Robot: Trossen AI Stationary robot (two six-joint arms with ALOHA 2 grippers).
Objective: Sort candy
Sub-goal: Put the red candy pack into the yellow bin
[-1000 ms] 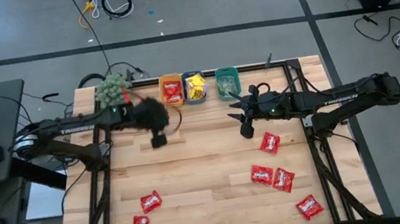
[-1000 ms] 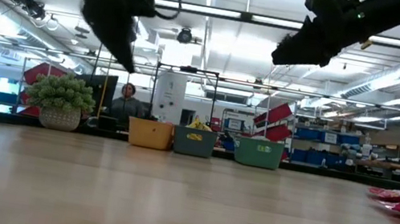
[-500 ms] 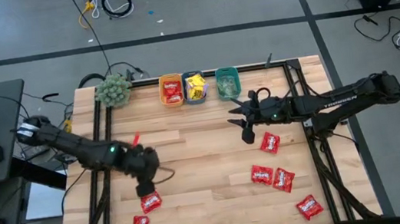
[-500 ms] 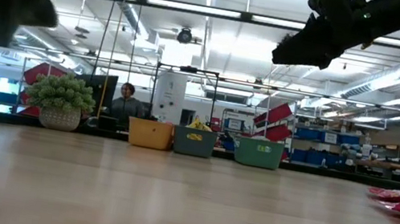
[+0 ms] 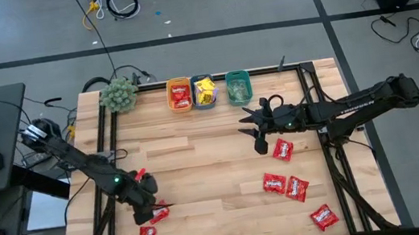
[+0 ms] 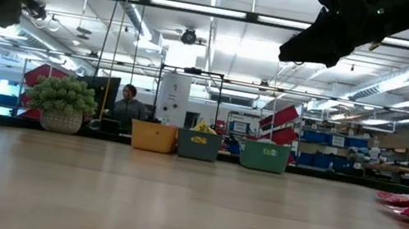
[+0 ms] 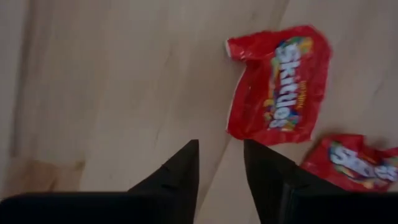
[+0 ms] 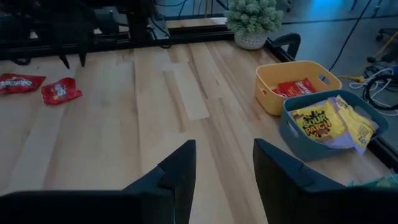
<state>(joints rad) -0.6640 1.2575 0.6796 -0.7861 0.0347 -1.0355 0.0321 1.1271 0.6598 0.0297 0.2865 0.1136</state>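
The wooden counter (image 5: 216, 165) fills the middle of the high view, with the two dark arms reaching over it from the left and right edges. The left arm slants down toward the lower left of the frame, where the left pincer (image 5: 147, 211) hangs low over the boards with its fingers parted and nothing between them, just beside a red candy packet (image 5: 158, 214); in the left wrist view that packet (image 7: 280, 84) lies flat just past the fingertips, and a second red packet (image 7: 353, 163) lies close by it. The right arm stretches in from the right, and the right pincer (image 5: 258, 135) sits above the upper middle of the counter, fingers apart and empty. Along the counter's top edge stand three bins in a row: an orange bin (image 5: 179, 95) with red candy in it, a blue bin (image 5: 204, 91) with yellow candy, and a teal bin (image 5: 238, 86). A fuzzy green plant (image 5: 119, 94) sits at the upper left, beside the orange bin. Four more red packets (image 5: 282, 150) lie scattered across the lower right of the counter.
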